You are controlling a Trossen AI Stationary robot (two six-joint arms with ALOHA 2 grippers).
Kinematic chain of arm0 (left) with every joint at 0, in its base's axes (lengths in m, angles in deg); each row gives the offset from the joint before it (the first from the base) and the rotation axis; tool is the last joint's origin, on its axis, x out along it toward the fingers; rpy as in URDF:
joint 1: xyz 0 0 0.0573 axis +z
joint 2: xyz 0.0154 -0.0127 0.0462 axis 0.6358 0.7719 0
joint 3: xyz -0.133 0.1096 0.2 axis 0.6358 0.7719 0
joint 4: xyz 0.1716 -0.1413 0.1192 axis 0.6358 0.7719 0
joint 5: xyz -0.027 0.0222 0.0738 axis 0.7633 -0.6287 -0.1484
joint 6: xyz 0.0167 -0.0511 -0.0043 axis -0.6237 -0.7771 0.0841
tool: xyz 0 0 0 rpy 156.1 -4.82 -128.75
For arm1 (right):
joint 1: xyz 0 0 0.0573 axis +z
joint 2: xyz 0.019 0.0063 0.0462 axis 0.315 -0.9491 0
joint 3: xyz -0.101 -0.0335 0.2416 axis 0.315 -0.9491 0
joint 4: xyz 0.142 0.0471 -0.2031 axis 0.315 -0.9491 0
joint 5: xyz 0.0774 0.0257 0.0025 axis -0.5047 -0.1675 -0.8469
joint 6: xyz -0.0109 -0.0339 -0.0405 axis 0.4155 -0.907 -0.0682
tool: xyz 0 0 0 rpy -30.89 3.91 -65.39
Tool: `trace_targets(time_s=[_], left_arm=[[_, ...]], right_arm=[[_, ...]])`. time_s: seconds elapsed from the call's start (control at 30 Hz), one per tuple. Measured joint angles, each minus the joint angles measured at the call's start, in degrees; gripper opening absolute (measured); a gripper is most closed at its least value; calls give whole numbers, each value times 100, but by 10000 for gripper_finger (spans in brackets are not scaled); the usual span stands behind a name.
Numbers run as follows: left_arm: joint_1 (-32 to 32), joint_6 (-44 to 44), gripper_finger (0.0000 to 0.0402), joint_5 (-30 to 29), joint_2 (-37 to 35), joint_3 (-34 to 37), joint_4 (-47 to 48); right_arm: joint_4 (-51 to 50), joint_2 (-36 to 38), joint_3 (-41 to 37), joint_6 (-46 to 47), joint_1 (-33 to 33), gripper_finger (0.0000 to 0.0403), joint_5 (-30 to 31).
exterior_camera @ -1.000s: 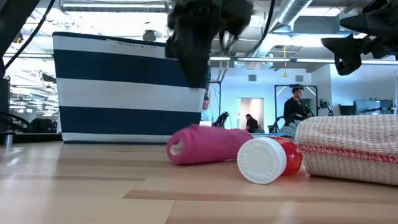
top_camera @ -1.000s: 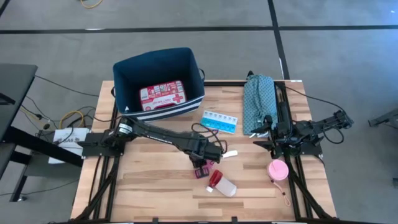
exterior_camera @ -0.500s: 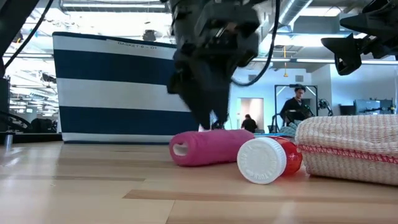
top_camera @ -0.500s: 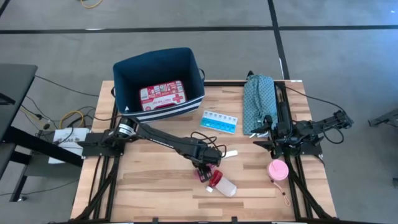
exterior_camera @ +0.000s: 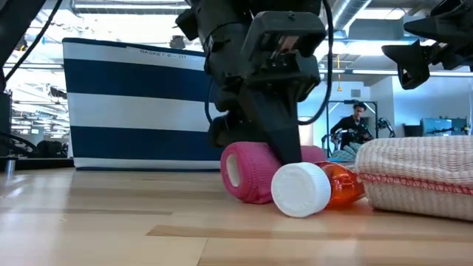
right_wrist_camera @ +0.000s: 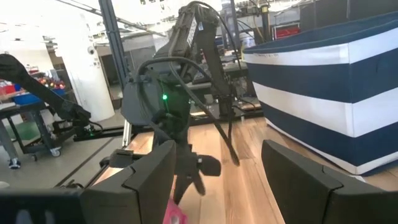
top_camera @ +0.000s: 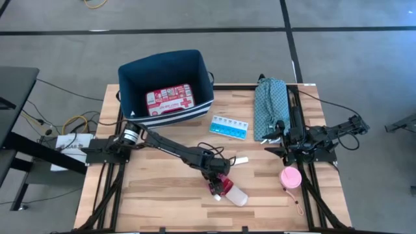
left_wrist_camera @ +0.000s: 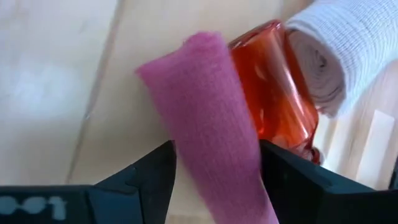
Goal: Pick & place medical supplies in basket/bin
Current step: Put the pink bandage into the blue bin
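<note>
My left gripper (top_camera: 216, 182) reaches down at the table's near middle, its fingers on either side of the magenta roll (left_wrist_camera: 214, 124), which lies on the wood against the orange bottle (exterior_camera: 336, 185) with a white cap (exterior_camera: 299, 190). A white woven roll (exterior_camera: 417, 177) lies against the bottle's other side. The navy striped bin (top_camera: 130, 78) stands at the far left with the red-and-white first-aid case (top_camera: 170, 101) inside. The light-blue pill organizer (top_camera: 229, 127), the white piece (top_camera: 240, 160) and the pink disc (top_camera: 290, 177) lie on the table. My right gripper (right_wrist_camera: 211, 186) waits open at the right side. My left gripper has the magenta roll between its two part-open fingers (left_wrist_camera: 155, 177), which lie across the roll's middle (left_wrist_camera: 205, 149). The fingers come from above, pointing down. The roll lies on the table, one end (exterior_camera: 235, 171) facing the near edge, its side against the orange bottle.
A long teal patterned cloth bundle (top_camera: 270, 107) lies at the far right beside the right arm. Bare wood shows along the table's near left. People move in the room beyond the table.
My left gripper has moved toward the near edge and down onto the magenta roll. The roll has turned about so one end faces the near edge, and has slid against the bottle. The bottle has shifted slightly.
</note>
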Motion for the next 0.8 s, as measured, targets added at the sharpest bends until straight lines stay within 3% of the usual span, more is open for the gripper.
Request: trace_targets(time_s=[0.3,0.6,0.73,0.8], left_arm=[[-23,-26,194,-19,143,-34,238],[17,-102,65,85,160,-218,568],[81,154,61,120,147,-883,1676],[112,350,61,-206,93,-1481,2608]], right_arm=[[-42,0,0,-1,-1,234,2],[-72,0,0,-1,1,234,2],[-75,0,0,0,1,234,2],[-79,0,0,0,1,234,2]])
